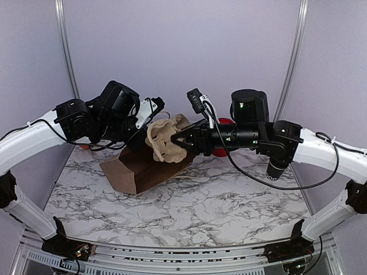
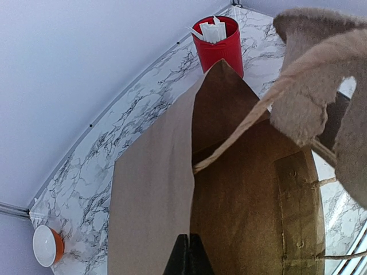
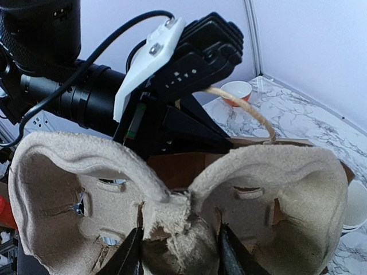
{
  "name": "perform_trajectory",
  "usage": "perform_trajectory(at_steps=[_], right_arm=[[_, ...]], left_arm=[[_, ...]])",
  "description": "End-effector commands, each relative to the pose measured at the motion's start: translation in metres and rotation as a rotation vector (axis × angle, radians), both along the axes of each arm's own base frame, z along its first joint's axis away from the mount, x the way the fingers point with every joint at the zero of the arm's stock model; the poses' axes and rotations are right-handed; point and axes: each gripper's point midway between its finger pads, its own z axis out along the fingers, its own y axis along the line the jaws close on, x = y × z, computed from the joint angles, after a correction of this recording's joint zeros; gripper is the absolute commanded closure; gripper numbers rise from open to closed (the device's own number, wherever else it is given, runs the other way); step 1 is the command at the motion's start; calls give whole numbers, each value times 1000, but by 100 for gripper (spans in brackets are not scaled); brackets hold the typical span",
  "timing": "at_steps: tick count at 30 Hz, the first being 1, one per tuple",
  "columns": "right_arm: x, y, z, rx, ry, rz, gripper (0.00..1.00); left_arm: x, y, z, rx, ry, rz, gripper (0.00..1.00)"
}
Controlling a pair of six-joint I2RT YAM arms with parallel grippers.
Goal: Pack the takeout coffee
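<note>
**Two grippers at the bag mouth, coffee out of sight**

Both grippers are closed on something. The right gripper [image 3: 180,255] has its jaws drawn in on the middle ridge of a pulp cup carrier [image 3: 74,172], one finger on either side. That hangs the tray from its stiffest part and leaves its wells free. The left gripper [image 2: 188,255] is pinched nearly flat on the near edge of a brown paper bag [image 2: 149,200] and lifts that edge. My reading is that it props the mouth open so the carrier can go in.

Moving outward, the carrier sits tilted right at the bag mouth, partly over the opening. Whether it touches the rim or stops just short of it, I cannot tell. A twine handle [image 2: 246,123] crosses the opening in front of it and could snag. The wells that show are empty, and so is the part of the bag's inside that shows.

Seen from the top, the bag lies on the marble bench [image 1: 218,200] toward 10 o'clock from the centre, its mouth turned to 1 o'clock. A red cup of utensils [image 2: 218,43] stands at 1 o'clock behind the right gripper. An orange bowl [image 2: 45,245] sits at 10 o'clock by the wall.

The coffee cup shows plainly in no view. A dark cylinder [image 1: 274,169] beneath the right forearm, at 3 o'clock, may be arm or cup; I cannot tell.
</note>
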Motion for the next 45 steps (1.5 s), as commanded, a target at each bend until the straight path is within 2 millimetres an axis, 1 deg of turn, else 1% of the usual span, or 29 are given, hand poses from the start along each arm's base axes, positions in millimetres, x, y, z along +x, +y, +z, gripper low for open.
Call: perform_trajectory(at_steps=[1,6,11,17,22,26,28,30,37,38,40,41,42,43,45], right_arm=[[-13,13,5,63,-31,92,58],[-16,17,-5,77,-40,126,58],[-12,22,-17,56,-46,120,58],[0,24,-36,9,-41,68,58],[19,21,-45,-54,-50,-28,58],[30,18,-46,-91,-48,-87,58],[32,17,-43,-102,-47,-100,58],[34,15,-42,-113,-44,-117,58],[37,3,-28,-168,-54,-160,58],[36,-5,-29,-213,-42,-174,58],[32,-12,-19,-225,-35,-175,58],[30,-17,-18,-240,-29,-175,58],[28,-20,-10,-235,-33,-178,58],[25,-25,-9,-254,-29,-181,58],[21,-36,-4,-283,-29,-200,58]], left_arm=[[-3,6,21,-47,-10,2,100],[-5,6,26,-60,-13,-10,100],[-9,7,32,-80,-13,-23,100],[-14,7,35,-102,-3,-42,100],[-18,6,41,-128,3,-55,100],[-21,5,49,-160,11,-56,100],[-24,2,55,-185,24,-62,100],[-28,-3,60,-208,36,-70,100],[-42,-23,79,-281,77,-86,100],[-48,-31,86,-331,118,-95,100],[-55,-40,89,-372,162,-109,100],[-59,-46,89,-384,182,-118,100],[-61,-50,89,-398,201,-119,100],[-65,-57,87,-407,221,-129,100],[-69,-63,83,-421,253,-126,100]])
